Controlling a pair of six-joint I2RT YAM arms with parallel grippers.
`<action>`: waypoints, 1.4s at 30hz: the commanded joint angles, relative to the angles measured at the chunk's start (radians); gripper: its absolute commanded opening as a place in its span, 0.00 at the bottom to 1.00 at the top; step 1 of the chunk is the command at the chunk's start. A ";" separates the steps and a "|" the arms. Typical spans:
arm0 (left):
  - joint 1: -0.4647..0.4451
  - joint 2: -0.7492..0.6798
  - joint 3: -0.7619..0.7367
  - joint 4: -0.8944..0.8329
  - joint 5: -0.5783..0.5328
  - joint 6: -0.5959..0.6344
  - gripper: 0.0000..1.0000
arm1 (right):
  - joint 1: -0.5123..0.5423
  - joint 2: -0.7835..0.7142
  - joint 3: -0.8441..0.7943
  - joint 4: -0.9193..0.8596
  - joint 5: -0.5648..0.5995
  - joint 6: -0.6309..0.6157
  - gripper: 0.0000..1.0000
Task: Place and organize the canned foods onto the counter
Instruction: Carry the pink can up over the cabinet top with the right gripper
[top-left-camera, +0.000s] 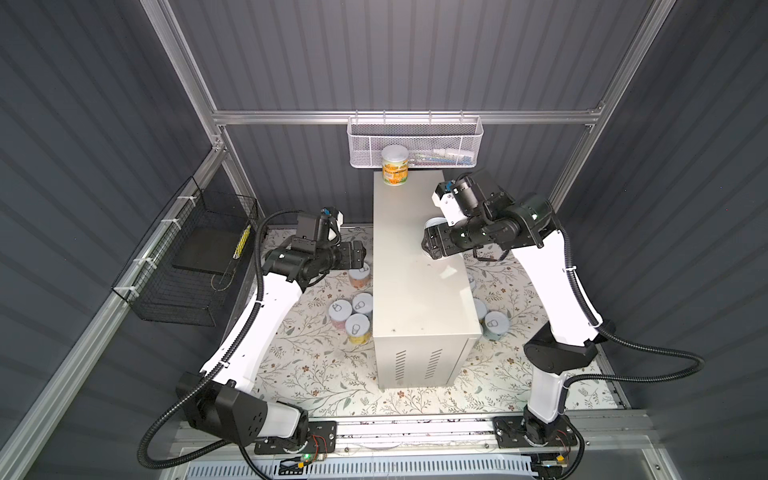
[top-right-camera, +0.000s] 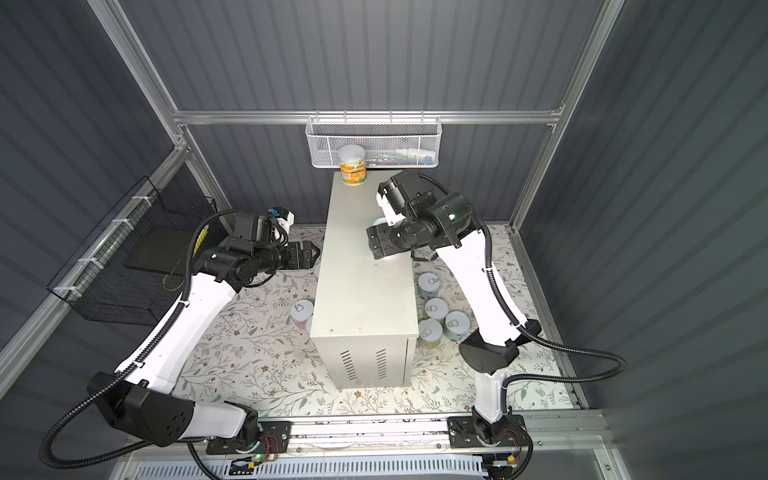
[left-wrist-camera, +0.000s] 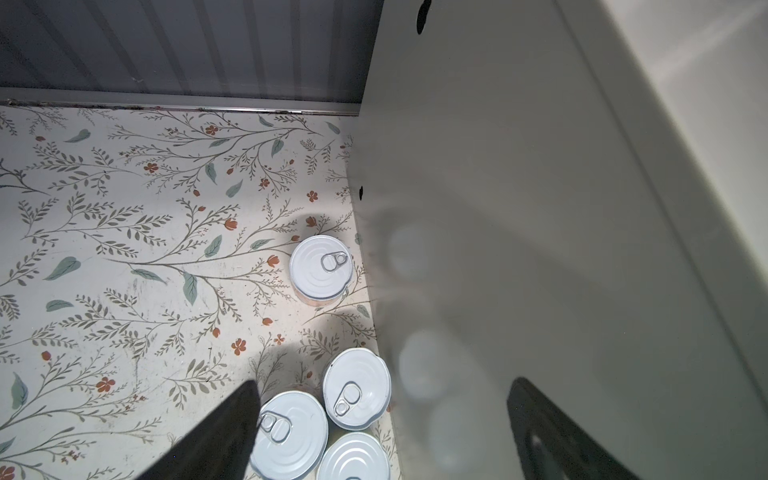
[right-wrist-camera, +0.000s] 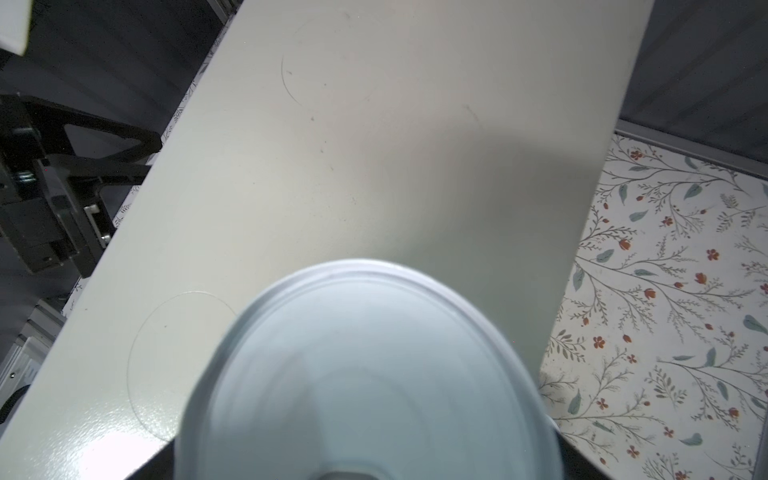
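Starting at the left wall, a black wire basket (top-left-camera: 183, 257) hangs from the frame rail. Next comes the left pincer (top-left-camera: 361, 253), hovering above the floral mat (top-left-camera: 316, 374) close to the left side of the bench (top-left-camera: 415, 299). Its fingers (left-wrist-camera: 224, 436) stand wide apart and released, with nothing between them, as the left wrist view shows.

Below it a lone can (left-wrist-camera: 321, 266) with a pinkish-orange label stands upright on the mat, just beside the bench wall. A cluster of three cans (left-wrist-camera: 356, 388) stands nearer the robot, packed close together along the same wall.

The bench is a tall off-white cabinet in the middle of the mat, with vent slits on its near end. At the far left corner of its top a yellow-labelled can (top-left-camera: 395, 166) stands upright, in front of the white mesh basket (top-left-camera: 365, 137) hung on the rear rail.

About midway along the top, near the right edge, a second can (right-wrist-camera: 365, 374) stands under the right pincer (top-left-camera: 432, 245), which reaches in from the right and straddles it. In the right wrist view the blurred lid fills the space between the dark fingers (right-wrist-camera: 582, 461). Whether they pinch the can or have let go cannot be told.

Right of the bench, four cans (top-right-camera: 436, 308) stand upright on the mat in a loose group near its right wall.
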 joint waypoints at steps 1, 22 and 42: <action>0.007 -0.010 0.000 -0.003 0.006 0.000 0.94 | 0.005 0.007 0.024 0.008 0.003 -0.002 0.86; 0.006 -0.031 -0.026 0.002 0.011 -0.008 0.94 | 0.054 -0.113 -0.117 0.006 0.113 0.041 0.84; 0.007 0.009 -0.016 0.010 0.025 0.010 0.94 | 0.020 -0.049 -0.131 0.215 0.092 0.034 0.56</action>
